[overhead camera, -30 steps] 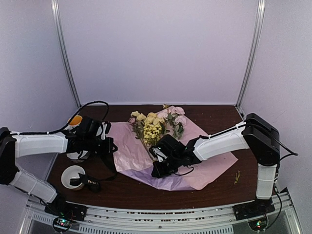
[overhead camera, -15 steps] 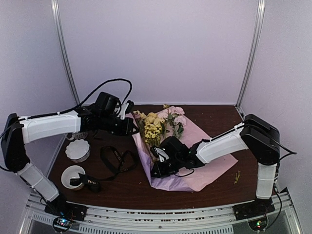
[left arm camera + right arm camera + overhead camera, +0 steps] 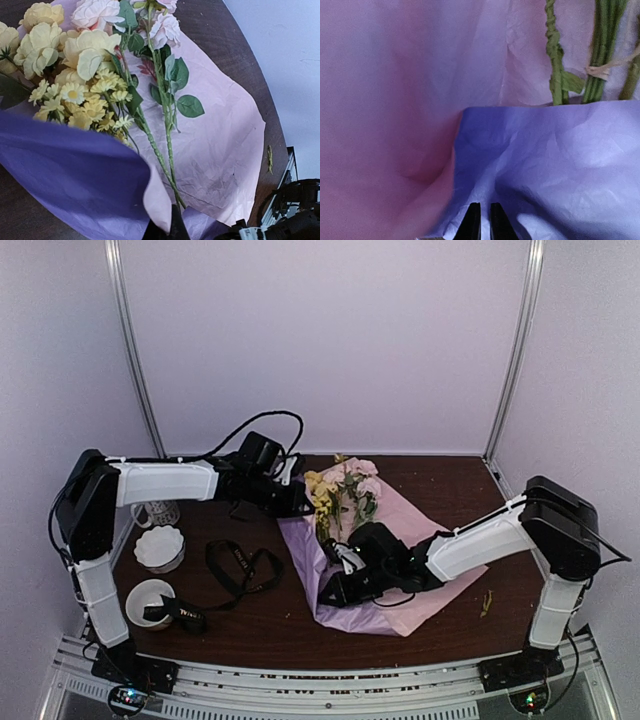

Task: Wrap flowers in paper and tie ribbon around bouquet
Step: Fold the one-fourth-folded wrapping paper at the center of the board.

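The flowers (image 3: 85,75), soft cream, yellow and pale pink blooms on thin green stems, are lying on the paper (image 3: 405,512). It is a thin, crinkled lilac sheet spread near the middle of the dark brown table (image 3: 450,475). The sheet's left side is standing up in a curved fold beside the blooms, showing deeper purple. The left gripper (image 3: 170,227) is pinching that raised edge, jaws closed on it. The right gripper (image 3: 481,222) is empty just above the creased paper near the stem ends, its fingers almost touching. The ribbon (image 3: 240,566), a flat black band, is lying in loose loops to the left, near a fluted white bowl (image 3: 160,547).
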You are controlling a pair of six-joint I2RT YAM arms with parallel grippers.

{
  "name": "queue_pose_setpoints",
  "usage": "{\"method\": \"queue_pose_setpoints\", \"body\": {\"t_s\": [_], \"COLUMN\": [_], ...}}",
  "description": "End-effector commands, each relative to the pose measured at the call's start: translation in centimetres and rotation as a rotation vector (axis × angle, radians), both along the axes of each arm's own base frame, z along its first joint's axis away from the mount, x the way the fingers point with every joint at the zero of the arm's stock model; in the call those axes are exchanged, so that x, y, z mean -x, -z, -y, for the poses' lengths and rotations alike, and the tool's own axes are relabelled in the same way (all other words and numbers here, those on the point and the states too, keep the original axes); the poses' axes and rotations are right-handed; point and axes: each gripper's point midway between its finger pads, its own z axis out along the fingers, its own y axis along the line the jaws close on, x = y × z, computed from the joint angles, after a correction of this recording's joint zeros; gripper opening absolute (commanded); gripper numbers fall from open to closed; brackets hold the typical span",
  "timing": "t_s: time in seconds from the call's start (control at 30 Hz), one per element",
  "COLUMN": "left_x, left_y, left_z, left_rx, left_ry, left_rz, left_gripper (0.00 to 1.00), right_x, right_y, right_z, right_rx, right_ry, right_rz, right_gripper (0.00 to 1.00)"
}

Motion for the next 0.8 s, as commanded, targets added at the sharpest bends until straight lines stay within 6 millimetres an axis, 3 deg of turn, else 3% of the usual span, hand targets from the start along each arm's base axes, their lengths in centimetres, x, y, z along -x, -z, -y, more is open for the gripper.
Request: {"method": "queue_pose_setpoints", "body": {"t_s": [0.0, 0.17, 0.4, 0.7, 0.77], "left_x": [-1.2, -1.2, -1.4, -1.2, -1.3], "left_y": [-1.4, -0.5, -0.1, -0.1, -0.1], "left_z": [2.2, 2.9, 3.4, 3.3, 3.2], "left_rx": [0.062, 0.048, 0.046, 0.033, 0.023], "left_ry": [0.01, 0.018, 0.028, 0.039, 0.038], "left_rz": [0.033, 0.025, 0.017, 0.02, 0.026], "left_gripper": [0.0, 0.0, 0.0, 0.0, 0.0], "right_x": [-1.2, -2.0, -3.2, -5.7, -6.1], "right_y": [-3.3, -5.9, -9.2, -7.8, -7.0], "right_z": [1.2, 3.2, 2.4, 1.8, 2.5], "right_rx": [-0.094, -0.112, -0.157, 0.031, 0.097], "right_ry": [0.076, 0.13, 0.132, 0.15, 0.171], "right_rz": [0.057, 0.149, 0.205, 0.219, 0.213], "right_gripper": [0.1, 0.27, 0.49, 0.55, 0.56]}}
